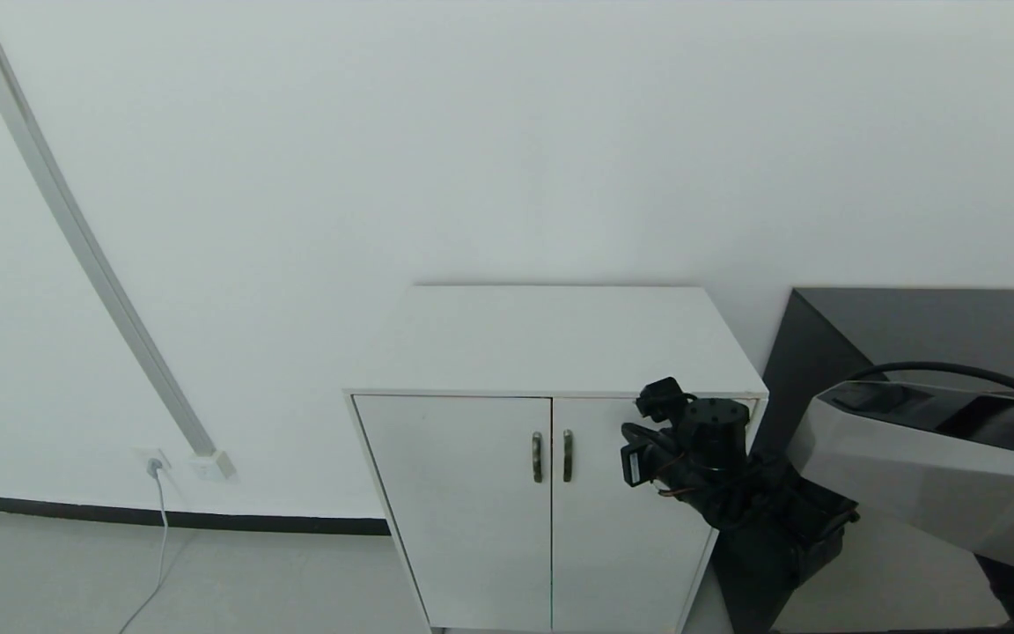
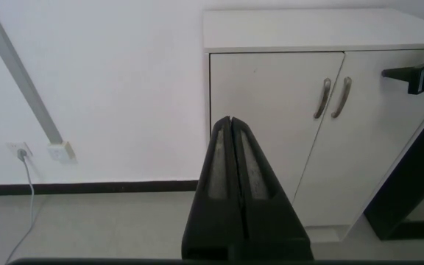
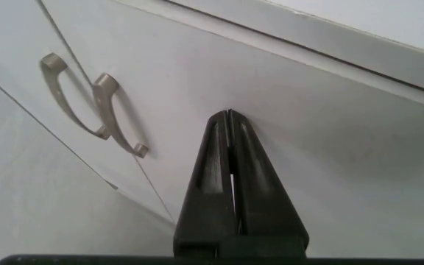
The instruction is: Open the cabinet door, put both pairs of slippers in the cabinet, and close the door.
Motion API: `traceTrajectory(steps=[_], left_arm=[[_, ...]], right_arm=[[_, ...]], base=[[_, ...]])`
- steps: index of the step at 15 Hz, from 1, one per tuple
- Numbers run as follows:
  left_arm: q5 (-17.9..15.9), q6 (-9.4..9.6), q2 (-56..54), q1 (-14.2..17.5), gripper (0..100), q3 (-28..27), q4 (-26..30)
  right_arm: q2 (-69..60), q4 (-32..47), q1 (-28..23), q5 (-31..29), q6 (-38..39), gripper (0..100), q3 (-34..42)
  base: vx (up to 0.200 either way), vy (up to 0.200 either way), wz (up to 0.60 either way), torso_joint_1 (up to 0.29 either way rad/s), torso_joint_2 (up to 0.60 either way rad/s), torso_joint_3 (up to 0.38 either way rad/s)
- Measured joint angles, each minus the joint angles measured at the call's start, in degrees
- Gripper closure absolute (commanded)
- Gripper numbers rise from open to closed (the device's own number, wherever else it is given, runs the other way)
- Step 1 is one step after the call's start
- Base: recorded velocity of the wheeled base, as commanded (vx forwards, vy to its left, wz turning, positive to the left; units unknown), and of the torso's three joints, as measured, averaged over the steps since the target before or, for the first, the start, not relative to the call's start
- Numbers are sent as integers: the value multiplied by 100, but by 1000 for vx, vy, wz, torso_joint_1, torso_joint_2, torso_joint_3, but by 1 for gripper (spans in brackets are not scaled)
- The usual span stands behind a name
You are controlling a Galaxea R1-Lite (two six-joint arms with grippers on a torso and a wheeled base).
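Note:
The white cabinet (image 1: 551,352) stands against the wall with both doors shut. Its two metal handles (image 1: 552,456) meet at the middle seam. My right gripper (image 1: 628,431) is shut, right in front of the right door (image 1: 621,537), level with the handles' tops and a little to their right. In the right wrist view its shut tip (image 3: 229,115) sits close to the door face, beside the handles (image 3: 98,110). My left gripper (image 2: 231,121) is shut and holds nothing, back from the cabinet (image 2: 271,125) and facing its left door.
A black piece of furniture (image 1: 929,326) stands against the cabinet's right side. Left of the cabinet, the wall has a socket with a plugged cable (image 1: 155,464) and a slanting grey conduit (image 1: 76,229). Bare floor (image 1: 208,581) lies below them.

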Motion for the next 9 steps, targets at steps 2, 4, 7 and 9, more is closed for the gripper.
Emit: traceTrajectory(steps=[2,4,7,9], left_arm=[[0,-1,0,0,100,0,0],[0,0,0,0,100,0,0],[1,-1,0,0,100,0,0],[0,-1,0,0,100,0,0]], right_arm=[[29,0,-16,2,18,100,-18],[41,2,-27,2,27,100,-20],[51,0,-27,4,32,100,-18],[35,-62,-24,4,33,100,105]], base=[[0,0,0,0,0,0],[0,0,0,0,0,0],[0,0,0,0,0,0],[0,0,0,0,0,0]])
